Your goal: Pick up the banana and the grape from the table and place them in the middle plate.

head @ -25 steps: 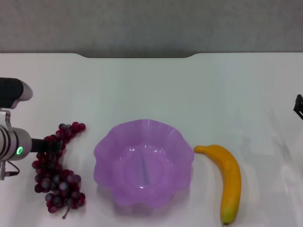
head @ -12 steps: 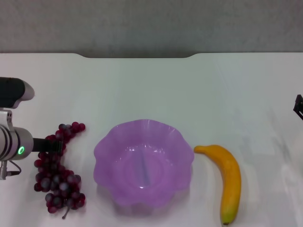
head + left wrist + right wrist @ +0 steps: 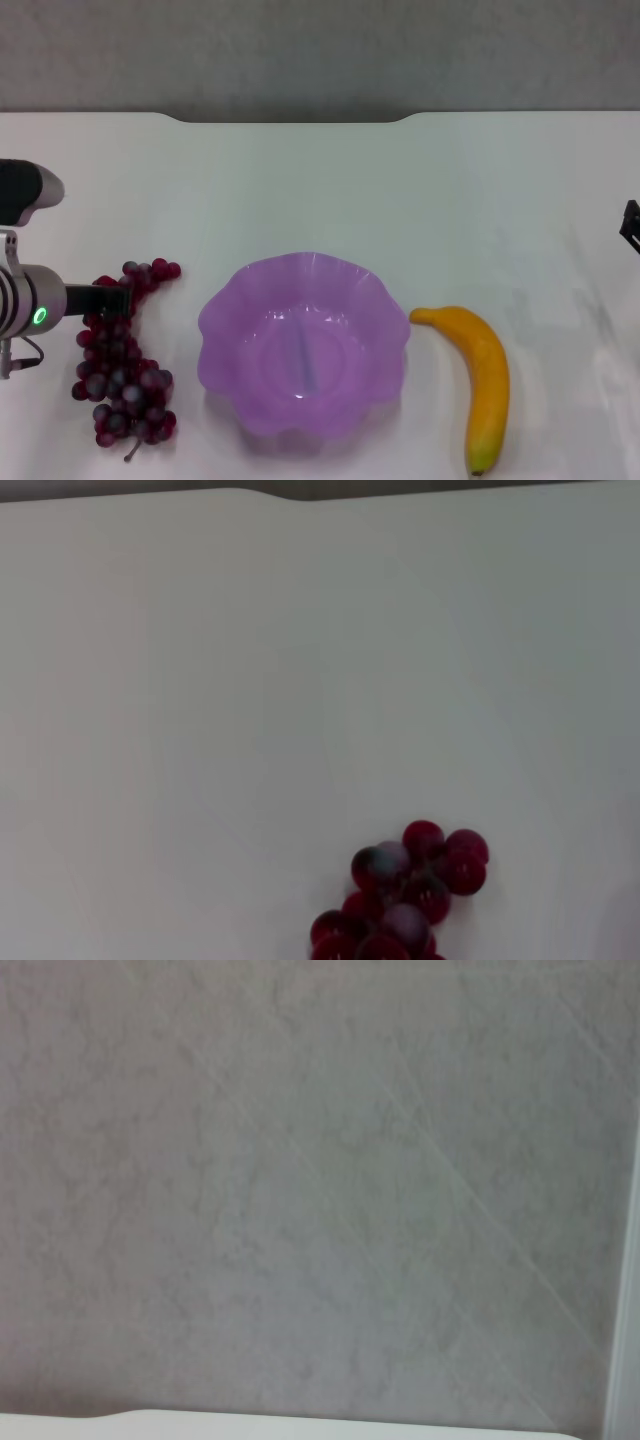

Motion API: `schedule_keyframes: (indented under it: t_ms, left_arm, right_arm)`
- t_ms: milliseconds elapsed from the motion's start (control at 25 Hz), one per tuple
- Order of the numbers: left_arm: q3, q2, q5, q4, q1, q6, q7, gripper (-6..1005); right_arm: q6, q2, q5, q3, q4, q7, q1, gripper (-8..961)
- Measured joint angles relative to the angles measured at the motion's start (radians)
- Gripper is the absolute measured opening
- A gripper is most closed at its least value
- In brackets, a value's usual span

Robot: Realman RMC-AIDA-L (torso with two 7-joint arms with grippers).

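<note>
Purple plate (image 3: 303, 345), one banana (image 3: 481, 375), one grape bunch (image 3: 120, 365); left pincer (image 3: 112, 297) grip unclear.

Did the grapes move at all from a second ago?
Yes. The grape bunch shifted slightly: its lower end moved a little to the left.

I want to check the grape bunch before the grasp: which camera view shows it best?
The head view: it shows the whole grape bunch on the table, left of the middle plate, with the left hand at its far end. The left wrist view catches only a few berries at the edge; the right wrist view shows none.
</note>
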Motion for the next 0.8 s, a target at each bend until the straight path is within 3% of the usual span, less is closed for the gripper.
schedule_keyframes:
  t_ms: [800]
  left_arm:
    - [0.002, 0.005, -0.07, 0.166, 0.078, -0.001, 0.061, 181]
  right_arm:
    - [0.0, 0.0, -0.002, 0.002, 0.0, 0.0, -0.005, 891]
